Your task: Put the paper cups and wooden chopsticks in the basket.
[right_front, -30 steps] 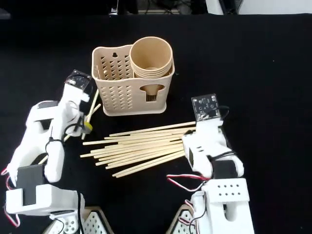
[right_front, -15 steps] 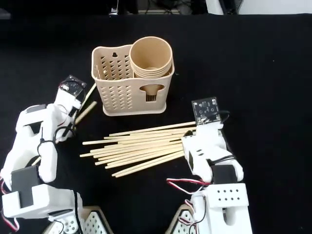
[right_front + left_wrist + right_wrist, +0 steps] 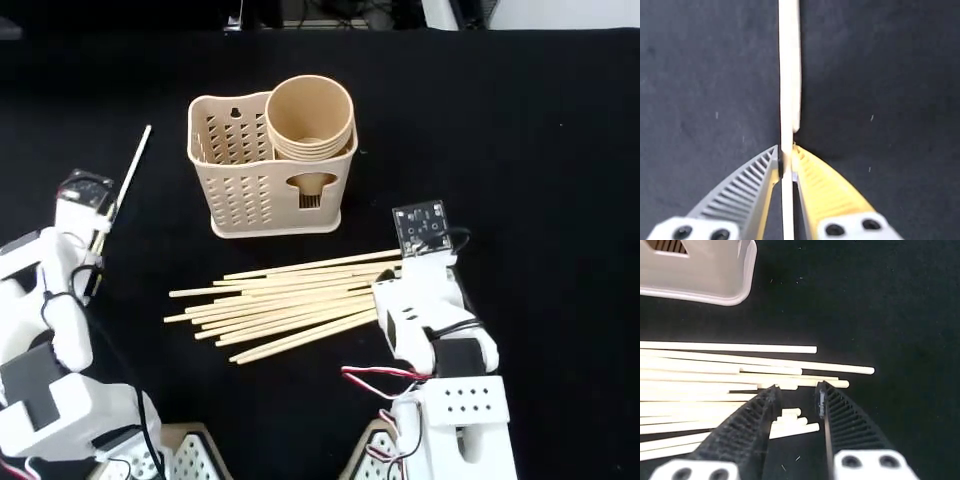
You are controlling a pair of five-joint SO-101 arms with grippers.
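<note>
Chopsticks (image 3: 290, 300) are lying in a loose pile on the black table (image 3: 520, 150), just in front of the basket (image 3: 250, 195). 1 held chopstick (image 3: 128, 175) is sitting clamped in the left gripper (image 3: 786, 159), well to the left of the basket and pointing up and away from the arm. The wrist view is hinting at a 2nd stick lying along it, but I cannot tell. Paper cups (image 3: 310, 110) are already standing nested in the basket's right compartment. The right gripper (image 3: 796, 392) is hovering with its jaws apart over the pile's right end, touching nothing that I can make out.

The step in hand is looking like carrying the held chopstick to the basket's seemingly empty left compartment. Doing it well is meaning swinging the arm toward the basket, tipping the stick near upright and lining its lower end over the opening, clear of the rim. Only then should the gripper be letting go, since a long stick pinched at 1 spot could pivot.

Against 1 second ago, the left arm is now standing much farther left; then its gripper was just beside the basket's left wall. The pile, cups and right arm are lying as they were.
</note>
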